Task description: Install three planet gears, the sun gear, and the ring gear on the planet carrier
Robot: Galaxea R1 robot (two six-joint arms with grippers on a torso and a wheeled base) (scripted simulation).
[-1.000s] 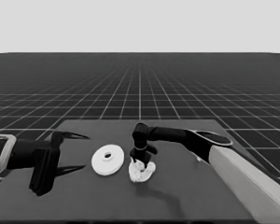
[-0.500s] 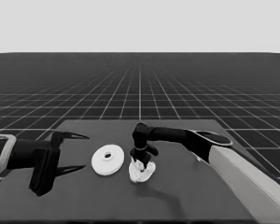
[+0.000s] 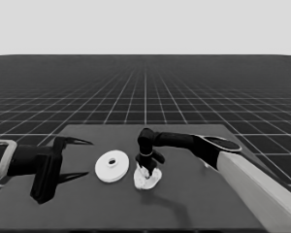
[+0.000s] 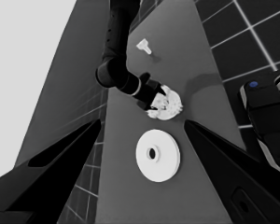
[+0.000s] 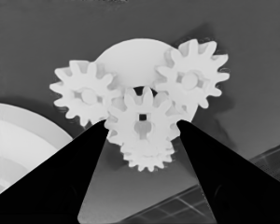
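The smaller round part (image 3: 148, 182) (image 5: 130, 58) lies near the table's middle with gears on it. Two planet gears (image 5: 86, 95) (image 5: 191, 77) sit at its sides. A third (image 5: 147, 158) is half hidden under the sun gear (image 5: 142, 116) at the centre. My right gripper (image 3: 146, 167) (image 5: 142, 125) points straight down over the part, and its fingers press the sun gear's two sides. The larger round part (image 3: 112, 166) (image 4: 157, 155) lies flat just left of it. My left gripper (image 3: 87, 158) (image 4: 142, 121) waits open over the table's left end, holding nothing.
A thin white piece (image 4: 143, 45) lies farther right on the table, beyond the right arm. The right arm's pale forearm (image 3: 262, 189) fills the head view's lower right corner. Dark machinery with blue lights (image 4: 266, 116) stands past the table's edge.
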